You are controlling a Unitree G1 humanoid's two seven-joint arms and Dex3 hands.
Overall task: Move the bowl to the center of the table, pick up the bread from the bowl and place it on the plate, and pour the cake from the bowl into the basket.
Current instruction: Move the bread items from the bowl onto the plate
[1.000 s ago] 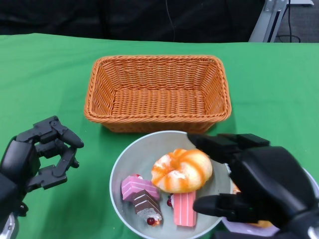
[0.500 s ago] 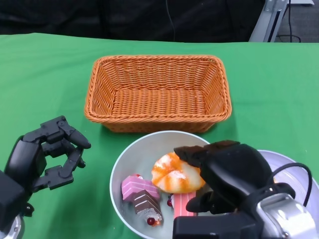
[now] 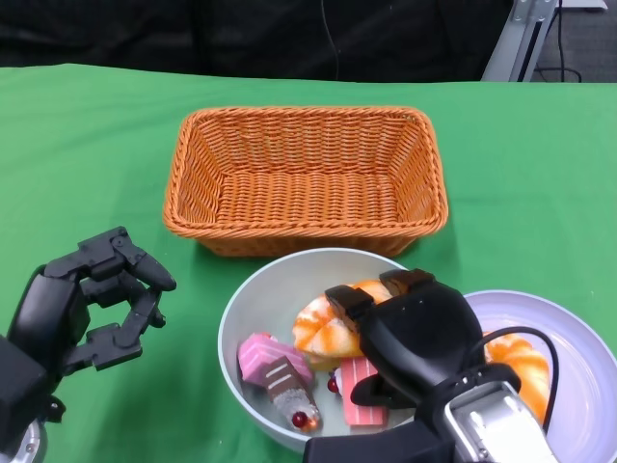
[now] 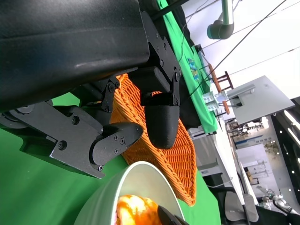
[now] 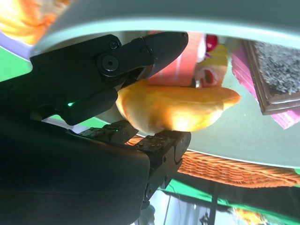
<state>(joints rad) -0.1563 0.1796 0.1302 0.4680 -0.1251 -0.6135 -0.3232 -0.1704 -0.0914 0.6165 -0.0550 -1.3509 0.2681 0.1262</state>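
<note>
Orange-glazed round bread (image 5: 178, 108) sits between the right hand's open fingers inside the pale grey bowl (image 3: 253, 301), seemingly for lifting to the lilac plate (image 3: 569, 338), while the left hand (image 3: 82, 309) hangs empty, fingers closed.

Place: I read this as a robotics lab or test room, not a home or kitchen.
Worktop (image 3: 87, 145): covered in a plain green cloth, like a staging surface.
Backdrop: a black curtain (image 3: 241, 39) hangs behind the far edge at 12 o'clock.
Metal frame (image 3: 521, 39): a grey strut stands at 1 o'clock, with cables beside it.
Far room: from my left wrist camera I see a flat grey panel (image 4: 262, 101) on a stand, overhead cables and a pipe (image 4: 224, 21).
</note>
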